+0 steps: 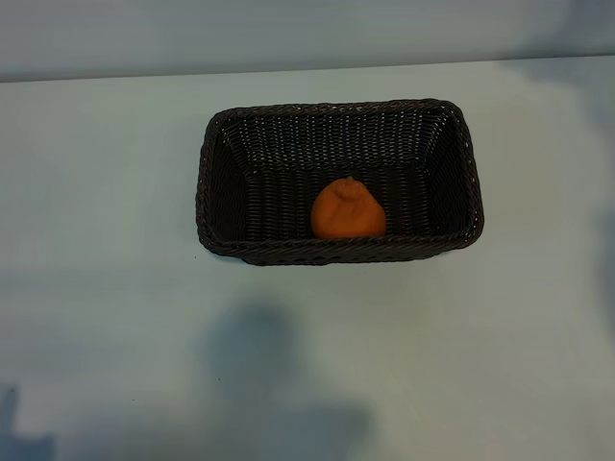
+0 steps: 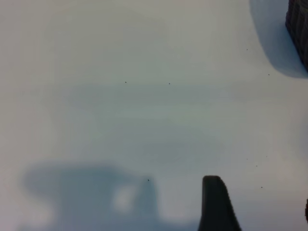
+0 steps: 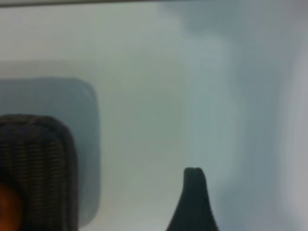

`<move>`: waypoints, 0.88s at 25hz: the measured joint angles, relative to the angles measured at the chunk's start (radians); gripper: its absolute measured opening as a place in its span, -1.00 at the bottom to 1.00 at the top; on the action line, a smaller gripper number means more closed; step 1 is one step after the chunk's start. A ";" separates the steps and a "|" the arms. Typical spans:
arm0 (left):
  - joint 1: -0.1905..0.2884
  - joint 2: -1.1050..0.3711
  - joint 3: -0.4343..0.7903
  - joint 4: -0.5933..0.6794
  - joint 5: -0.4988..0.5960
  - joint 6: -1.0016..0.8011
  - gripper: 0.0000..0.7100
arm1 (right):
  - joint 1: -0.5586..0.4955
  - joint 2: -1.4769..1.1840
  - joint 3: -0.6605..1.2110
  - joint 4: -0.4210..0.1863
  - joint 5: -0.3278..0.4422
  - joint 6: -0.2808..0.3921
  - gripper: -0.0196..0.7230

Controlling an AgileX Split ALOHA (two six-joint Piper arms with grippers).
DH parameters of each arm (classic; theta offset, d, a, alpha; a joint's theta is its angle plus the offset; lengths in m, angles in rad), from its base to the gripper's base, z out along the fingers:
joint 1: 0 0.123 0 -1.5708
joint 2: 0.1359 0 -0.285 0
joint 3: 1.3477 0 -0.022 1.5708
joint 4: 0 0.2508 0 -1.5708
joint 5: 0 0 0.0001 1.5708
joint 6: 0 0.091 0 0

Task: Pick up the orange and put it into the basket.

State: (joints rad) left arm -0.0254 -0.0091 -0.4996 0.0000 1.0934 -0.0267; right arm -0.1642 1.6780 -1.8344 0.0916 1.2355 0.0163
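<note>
Black and bare, one finger of the right gripper juts into the right wrist view with nothing on it or against it; its partner is out of frame, so how far the pair is spread cannot be read, only that this finger pinches nothing. Beyond it is pale tabletop, and off at the edge of that view a rounded corner of the basket with a sliver of the orange inside. So the fruit sits well apart from that finger, with basket wall between them.

The left gripper's visible finger is likewise bare over empty tabletop, its partner barely showing at the frame edge; its spread cannot be told either. A scrap of the basket's weave shows far off in that view.

In the exterior view neither arm is visible. The orange rests on the basket floor, stem end up, close against the basket's near long wall and a little right of its middle. The dark wicker basket stands alone on the tabletop.

By my reading the placing is done: the fruit is in, unheld. What remains, at most, is for the arms to settle clear of the basket.
</note>
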 joint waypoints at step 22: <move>0.000 0.000 0.000 0.000 0.000 0.002 0.26 | 0.000 -1.068 0.493 0.012 -0.027 -0.026 0.50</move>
State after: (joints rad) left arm -0.0254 -0.0091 -0.4996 0.0000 1.0934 -0.0249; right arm -0.1642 0.6097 -1.3418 0.1033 1.2089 -0.0095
